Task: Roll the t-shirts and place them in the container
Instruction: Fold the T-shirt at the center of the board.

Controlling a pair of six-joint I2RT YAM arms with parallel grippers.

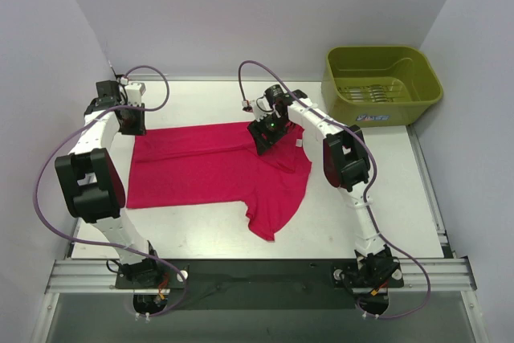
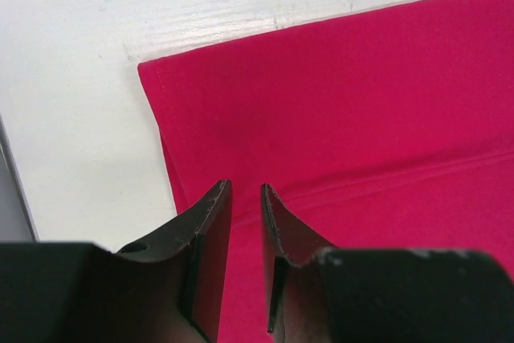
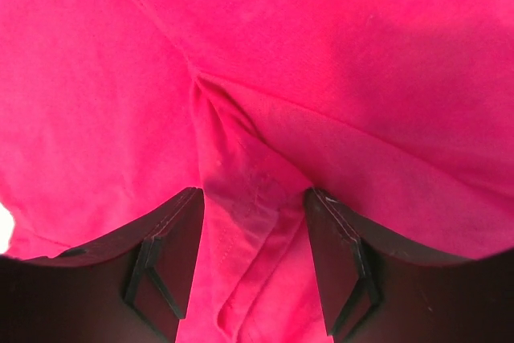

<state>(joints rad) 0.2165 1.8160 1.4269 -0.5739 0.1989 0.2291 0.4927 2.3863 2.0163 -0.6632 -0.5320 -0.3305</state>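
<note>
We judge the roll could start crooked: the right gripper (image 3: 253, 194), jaws spread astride a bunched ridge, may drag the t-shirt (image 1: 209, 170) askew. The shirt lies flat, left of the tub (image 1: 381, 86). Both arms bend down over it. At the shirt's back-left corner, the left gripper (image 2: 242, 189) stands narrowly parted, pinching nothing we can see.

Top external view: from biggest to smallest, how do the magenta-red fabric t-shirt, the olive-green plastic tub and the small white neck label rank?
Largest: magenta-red fabric t-shirt.
Then: olive-green plastic tub.
Smallest: white neck label.
</note>
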